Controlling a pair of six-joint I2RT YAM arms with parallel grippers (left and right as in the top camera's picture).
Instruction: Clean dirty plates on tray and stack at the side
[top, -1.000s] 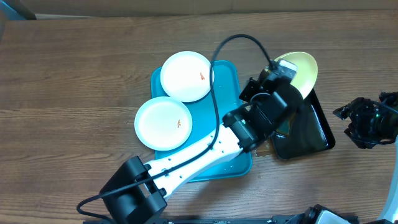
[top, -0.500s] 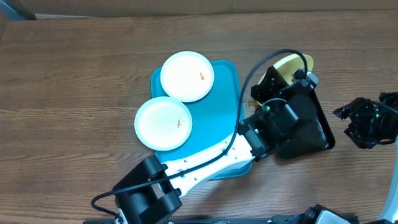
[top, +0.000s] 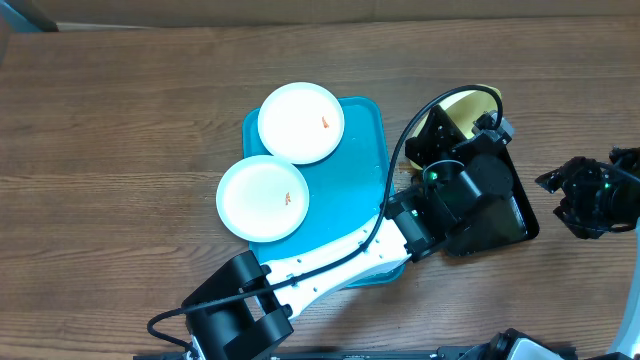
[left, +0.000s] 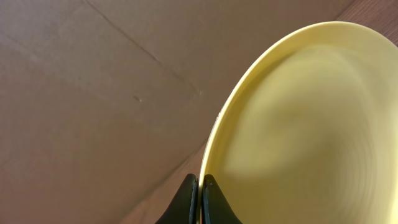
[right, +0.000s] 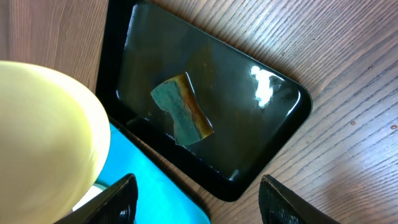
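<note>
Two white plates (top: 301, 122) (top: 263, 197), each marked with a small orange-red smear, lie side by side on the left of the turquoise tray (top: 355, 180), both overlapping its rim, while the yellow-green plate (left: 298, 124) is held up near the far end of the black tray (right: 249, 143), the left gripper (left: 200, 196) pinched tight on its edge. A sponge (right: 182, 109) lies in the black tray. The right gripper (right: 198, 198) hovers to the right above the wooden table (top: 120, 120), jaws spread wide
</note>
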